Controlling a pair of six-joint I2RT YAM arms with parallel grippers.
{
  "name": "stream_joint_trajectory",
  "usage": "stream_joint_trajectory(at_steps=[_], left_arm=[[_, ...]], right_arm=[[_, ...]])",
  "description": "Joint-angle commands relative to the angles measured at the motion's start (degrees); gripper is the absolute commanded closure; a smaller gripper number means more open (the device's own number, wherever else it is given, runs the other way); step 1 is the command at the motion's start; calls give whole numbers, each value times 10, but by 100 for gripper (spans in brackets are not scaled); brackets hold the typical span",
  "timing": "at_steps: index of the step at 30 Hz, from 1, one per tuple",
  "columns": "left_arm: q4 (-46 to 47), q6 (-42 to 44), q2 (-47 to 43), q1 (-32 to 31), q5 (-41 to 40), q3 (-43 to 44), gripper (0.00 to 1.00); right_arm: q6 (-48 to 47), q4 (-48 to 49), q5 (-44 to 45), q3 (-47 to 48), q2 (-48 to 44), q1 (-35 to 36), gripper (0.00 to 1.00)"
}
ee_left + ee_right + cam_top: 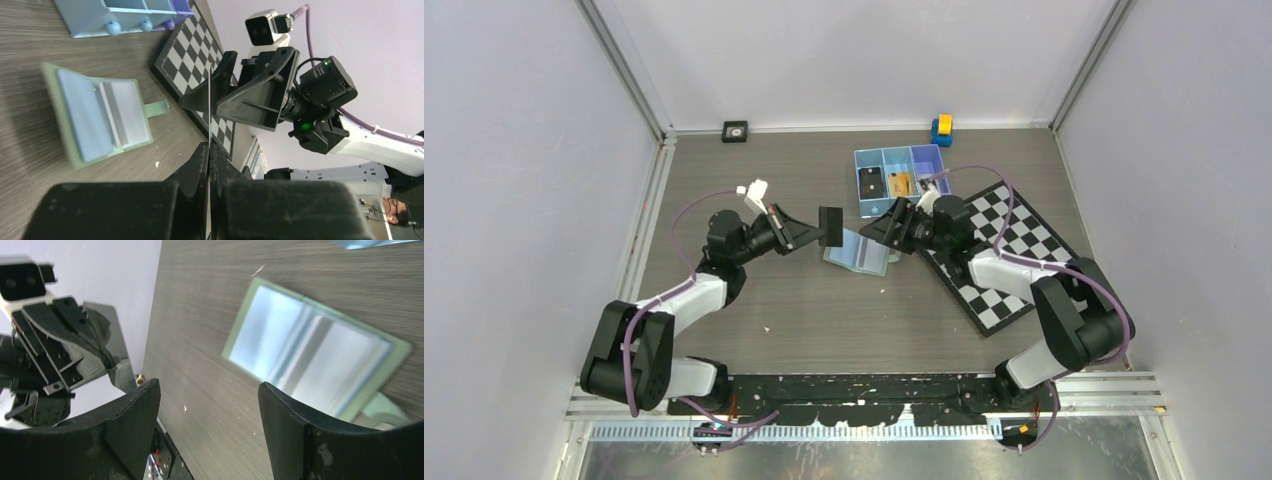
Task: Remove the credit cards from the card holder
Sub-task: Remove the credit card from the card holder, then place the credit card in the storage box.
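Desk (754, 290): grey-brown wood grain, matt. Card holder (310, 345): inner faces smooth with a soft sheen, green border matt. Black card (829, 226): smooth, reflective. Tray (100, 22): smooth blue plastic. Right gripper (207, 390) jaws: matt black plastic, scuffed.

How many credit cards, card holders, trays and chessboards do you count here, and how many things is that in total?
Credit cards: 4
Card holder: 1
Blue tray: 1
Chessboard: 1
Total: 7
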Motion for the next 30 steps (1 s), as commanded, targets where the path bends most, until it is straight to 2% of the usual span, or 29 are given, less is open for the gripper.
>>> stream_joint_trajectory(at_steps=[1,7,10,13,16,23,25,30], left_arm=[[64,3,-2,-9,17,21,100],[78,0,3,-14,22,22,100],[105,-10,15,-24,35,26,100],[107,-17,20,-27,30,25,100],[115,-26,20,-30,30,22,100],[125,-29,34,-51,36,32,100],[129,-29,38,-54,40,35,100],[140,-26,47,-60,43,37,100]], right_arm=[[-20,86,-26,-13,-30,30,26],[6,186,-52,-42,-41,34,43],[25,225,-74,-45,-30,35,46],[47,263,-91,-46,-16,35,55],[70,295,-100,-46,-8,38,56],[68,279,-110,-29,9,55,58],[71,281,-115,-23,17,58,63],[77,277,-117,-20,15,59,83]])
